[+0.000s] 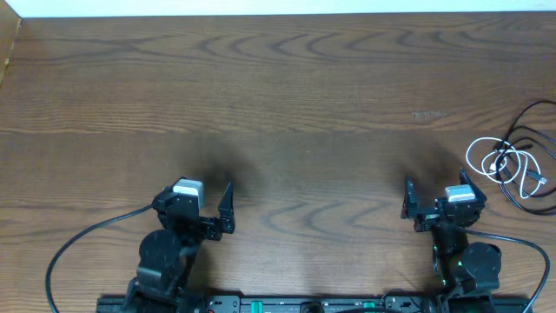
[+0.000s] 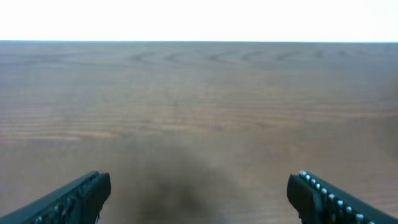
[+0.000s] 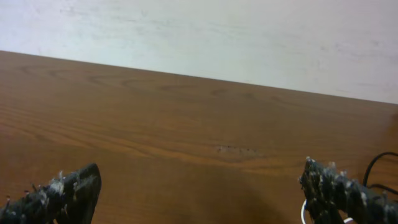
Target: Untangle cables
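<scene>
The cables (image 1: pixel 512 165) lie in a small tangle on the table's right side: a white cord (image 1: pixel 486 159) looped with thin black cords (image 1: pixel 532 139). My right gripper (image 1: pixel 436 183) is open and empty, just left of the tangle and not touching it. In the right wrist view (image 3: pixel 199 190) a sliver of the white cord (image 3: pixel 304 213) and a black cord (image 3: pixel 375 164) show beside the right finger. My left gripper (image 1: pixel 195 193) is open and empty at the front left, far from the cables; its wrist view (image 2: pixel 199 190) shows only bare wood.
The wooden table (image 1: pixel 278 96) has its far edge against a white wall (image 3: pixel 199 37). Thicker black arm wires loop from both grippers' wrists out to the sides and down to the front edge (image 1: pixel 78 248).
</scene>
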